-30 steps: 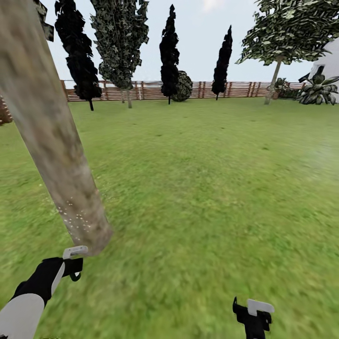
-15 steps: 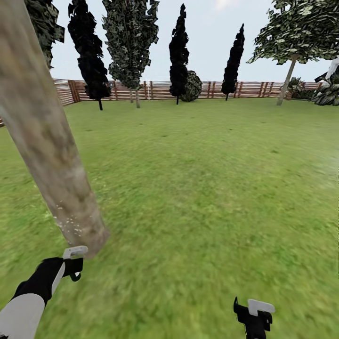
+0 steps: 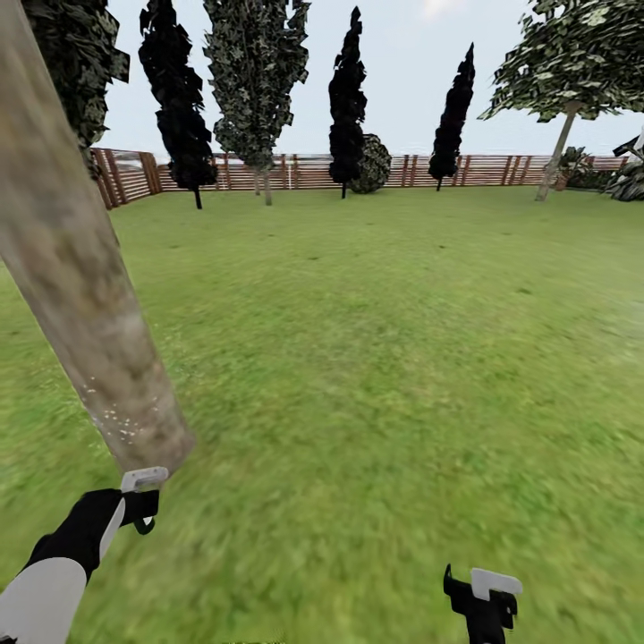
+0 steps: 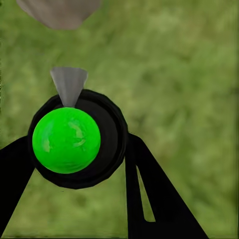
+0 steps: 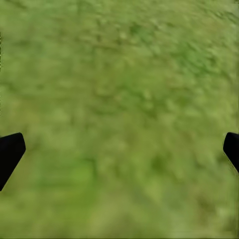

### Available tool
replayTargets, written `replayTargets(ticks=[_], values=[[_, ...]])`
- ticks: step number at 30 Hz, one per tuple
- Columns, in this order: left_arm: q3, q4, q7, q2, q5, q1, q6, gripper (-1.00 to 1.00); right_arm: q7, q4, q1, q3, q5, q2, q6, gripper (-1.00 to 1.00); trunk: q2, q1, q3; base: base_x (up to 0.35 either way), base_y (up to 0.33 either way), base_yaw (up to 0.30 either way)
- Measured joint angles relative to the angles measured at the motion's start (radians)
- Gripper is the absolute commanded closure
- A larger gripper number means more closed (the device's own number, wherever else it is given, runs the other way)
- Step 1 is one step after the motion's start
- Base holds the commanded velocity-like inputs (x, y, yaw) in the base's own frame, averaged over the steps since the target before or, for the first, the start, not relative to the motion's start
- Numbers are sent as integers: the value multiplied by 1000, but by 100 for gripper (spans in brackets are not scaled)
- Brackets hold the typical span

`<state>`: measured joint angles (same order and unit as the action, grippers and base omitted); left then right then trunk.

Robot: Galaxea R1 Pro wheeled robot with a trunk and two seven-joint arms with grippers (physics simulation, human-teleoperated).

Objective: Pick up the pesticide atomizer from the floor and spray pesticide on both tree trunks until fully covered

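My left gripper (image 4: 77,149) is shut on the pesticide atomizer (image 4: 67,139), a dark round bottle seen from above with a bright green top and a grey nozzle. The nozzle points at the base of a tree trunk (image 4: 59,10). In the head view that thick mottled grey-brown tree trunk (image 3: 80,268) leans across the left side, with white specks low on its bark. The left gripper (image 3: 141,501) hangs just below the trunk's foot. My right gripper (image 3: 483,595) hovers open over bare grass at the lower right, its fingertips (image 5: 10,152) far apart.
Grass lawn (image 3: 376,340) stretches ahead to a brown slat fence (image 3: 295,172). Along the fence stand narrow black trees (image 3: 347,89), a mottled green tree (image 3: 255,80), a round bush (image 3: 371,165) and a leaning pale-trunked tree (image 3: 559,143).
The camera has moved: the far trees and fence slid right in the picture and a fence corner came in at the left. Both arms keep the same pose.
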<state>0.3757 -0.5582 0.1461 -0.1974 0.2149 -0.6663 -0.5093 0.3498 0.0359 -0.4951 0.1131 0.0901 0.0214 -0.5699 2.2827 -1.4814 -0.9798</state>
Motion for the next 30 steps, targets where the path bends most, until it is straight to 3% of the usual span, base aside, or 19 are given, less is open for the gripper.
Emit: replayTargets(ticks=[7, 17, 30], values=[[0, 0, 0, 1, -1, 0, 0, 100, -1, 0, 0, -1, 0, -1, 0, -100, 0, 0, 0, 61, -266, 252], [0, 0, 0, 0, 0, 0, 0, 100, 0, 0, 0, -1, 0, -1, 0, -100, 0, 0, 0, 231, -197, 25], [4, 0, 0, -1, 2, 0, 0, 100, 0, 0, 0, -1, 0, -1, 0, -100, 0, 0, 0, 224, -201, 265]])
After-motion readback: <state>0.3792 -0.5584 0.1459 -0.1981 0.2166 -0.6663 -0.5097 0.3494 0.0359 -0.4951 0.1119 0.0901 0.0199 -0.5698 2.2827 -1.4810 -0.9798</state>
